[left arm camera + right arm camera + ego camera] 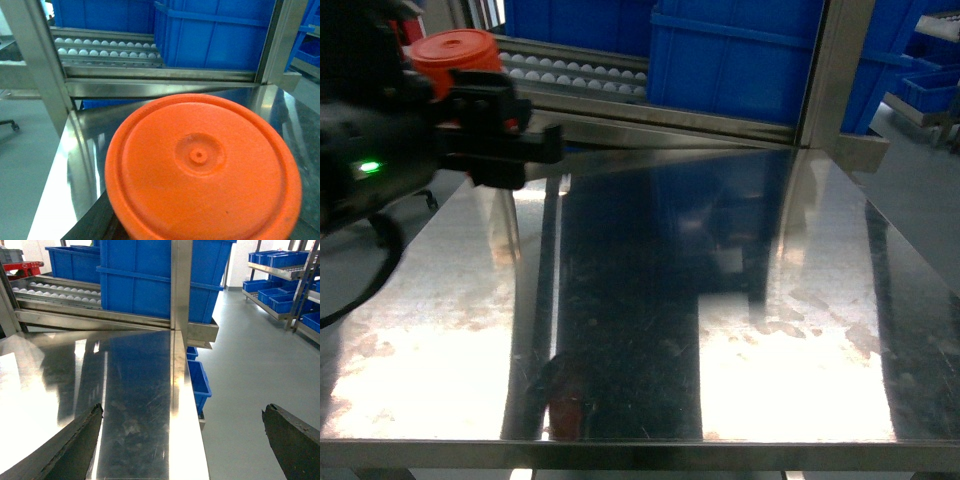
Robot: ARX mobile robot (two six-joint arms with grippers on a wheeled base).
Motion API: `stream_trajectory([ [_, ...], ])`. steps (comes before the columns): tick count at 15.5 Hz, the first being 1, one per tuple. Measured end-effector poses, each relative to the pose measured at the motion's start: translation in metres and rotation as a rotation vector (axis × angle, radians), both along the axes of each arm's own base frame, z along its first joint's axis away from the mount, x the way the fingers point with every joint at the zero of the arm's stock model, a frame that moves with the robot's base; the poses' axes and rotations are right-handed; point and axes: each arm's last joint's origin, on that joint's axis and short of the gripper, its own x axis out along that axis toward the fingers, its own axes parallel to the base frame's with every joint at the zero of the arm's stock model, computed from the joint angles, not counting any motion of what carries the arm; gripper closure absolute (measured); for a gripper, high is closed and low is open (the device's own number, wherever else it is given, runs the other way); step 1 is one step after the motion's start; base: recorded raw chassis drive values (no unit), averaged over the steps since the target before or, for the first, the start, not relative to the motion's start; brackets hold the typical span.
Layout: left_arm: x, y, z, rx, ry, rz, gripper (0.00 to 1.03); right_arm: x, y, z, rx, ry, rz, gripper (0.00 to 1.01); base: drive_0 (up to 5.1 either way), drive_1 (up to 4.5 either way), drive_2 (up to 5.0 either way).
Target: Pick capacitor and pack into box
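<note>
While the right gripper (182,411) hangs past the table's right edge, its 2 dark fingers (75,445) are spread wide with nothing between them. 1 finger is over the steel, the other over the floor (250,350).

Table (640,380): bare stainless sheet, scuffed and scratched. There are bright glare patches near the front edge and a dark reflection band down the middle. A raised lip runs along the front.

Left gripper (505,140): up at the far-left corner, above the table, green LED (367,167) lit on the arm. It's carrying the capacitor (455,52), an orange cylinder. The left wrist cam sees its round end face (200,165) close up, with a rim and a small centre dimple, clear of the steel. The jaws are hidden behind it, but it sits off the table at the gripper, so it's clamped.

Behind the table: a steel upright (835,70) at the far-right corner and a sloped roller track (570,70) with white rollers. Big blue bins (730,60) stand on the rack. 1 smaller blue bin (199,380) sits low, beside the table's right side.

Room: grey smooth floor, open aisle to the right. More racks (280,260) with blue bins stand at the far right, well apart from the table.
</note>
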Motion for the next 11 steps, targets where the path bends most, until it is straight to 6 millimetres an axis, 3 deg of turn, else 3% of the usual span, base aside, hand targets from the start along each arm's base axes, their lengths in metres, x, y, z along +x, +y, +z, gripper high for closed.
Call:
stream_trajectory([
  [3,-0.074,0.039,0.018,-0.036,-0.011,0.074,0.58,0.000,0.000,0.000,0.000,0.000,0.000,0.03,0.0,0.00,0.0],
  [6,-0.132,0.062,0.022,-0.033,-0.009,0.124,0.58,0.000,0.000,0.000,0.000,0.000,0.000,0.03,0.0,0.00,0.0],
  [8,-0.151,0.069,0.030,-0.057,-0.048,0.132,0.58,0.000,0.000,0.000,0.000,0.000,0.000,0.03,0.0,0.00,0.0],
  [11,-0.151,0.070,0.026,-0.054,-0.049,0.176,0.59,0.000,0.000,0.000,0.000,0.000,0.000,0.03,0.0,0.00,0.0],
])
